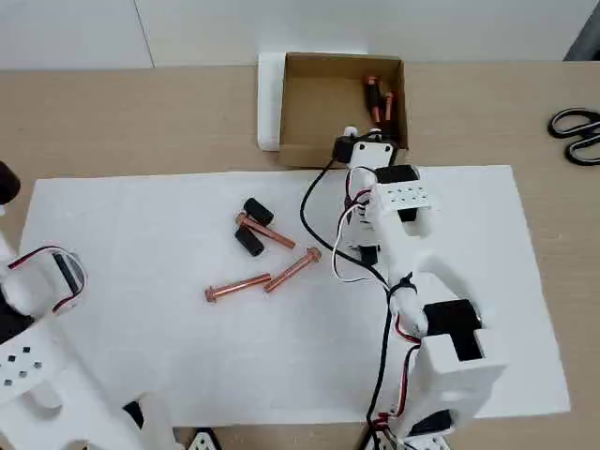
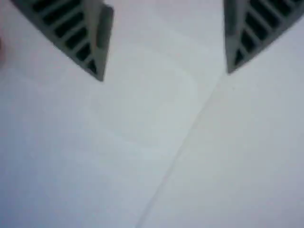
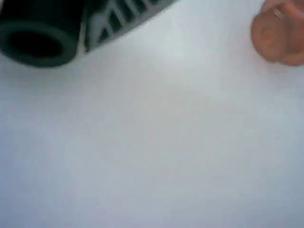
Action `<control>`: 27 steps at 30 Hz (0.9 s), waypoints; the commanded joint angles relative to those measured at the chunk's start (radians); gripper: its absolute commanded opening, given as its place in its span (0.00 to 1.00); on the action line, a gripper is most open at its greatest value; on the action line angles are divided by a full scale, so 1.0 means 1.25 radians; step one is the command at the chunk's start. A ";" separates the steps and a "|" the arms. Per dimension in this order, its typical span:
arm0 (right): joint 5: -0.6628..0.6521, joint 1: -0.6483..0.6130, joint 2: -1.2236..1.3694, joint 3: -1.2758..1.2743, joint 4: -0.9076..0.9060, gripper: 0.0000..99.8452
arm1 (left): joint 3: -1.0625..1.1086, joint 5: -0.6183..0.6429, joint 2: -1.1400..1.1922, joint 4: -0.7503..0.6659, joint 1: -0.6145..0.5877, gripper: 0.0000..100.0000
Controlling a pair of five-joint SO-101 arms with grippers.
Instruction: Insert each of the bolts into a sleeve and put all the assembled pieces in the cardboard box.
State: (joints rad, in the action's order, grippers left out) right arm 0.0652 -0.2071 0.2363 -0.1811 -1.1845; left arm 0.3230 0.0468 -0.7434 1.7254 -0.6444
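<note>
Three loose bolts are lying on the white sheet [image 1: 131,234] that is covering the bench [image 1: 112,112]: one bolt [image 1: 268,232] is running between two free black sleeves, a second bolt [image 1: 292,269] is lying just below it, and a third bolt [image 1: 237,287] is lying beside that one's tip. Of the two free sleeves, one sleeve [image 1: 259,211] is lying above the first bolt and the other sleeve [image 1: 248,242] below it, both close against it.

A third black sleeve [image 3: 38,40] is sitting clamped in the right gripper [image 3: 78,33], pressed against its ribbed finger [image 3: 126,16] over the sheet, with a copper bolt head [image 3: 280,35] nearby. The right arm [image 1: 403,202] is stretching toward the cardboard box [image 1: 309,103], where two assembled pieces [image 1: 374,97] are resting against the right wall.

The left gripper [image 2: 164,71] is hanging over bare sheet, its two fingers [image 2: 71,33] spread well apart and holding nothing.

One pair of scissors [image 1: 577,134] is lying at the bench's right edge.
</note>
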 commanded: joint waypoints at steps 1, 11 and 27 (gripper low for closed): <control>-0.004 0.007 -0.003 0.002 -0.007 0.13 | -0.003 0.000 -0.012 -0.002 0.002 0.16; -0.005 0.007 -0.002 -0.020 -0.006 0.01 | -0.003 0.000 -0.012 -0.002 0.002 0.16; -0.005 0.012 -0.262 -0.014 -0.147 0.00 | -0.008 0.000 -0.006 -0.002 0.004 0.16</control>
State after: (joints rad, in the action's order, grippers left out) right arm 0.0652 -0.2041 0.0629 -0.2071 -1.3165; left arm 0.3230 0.0468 -0.7434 1.7254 -0.6444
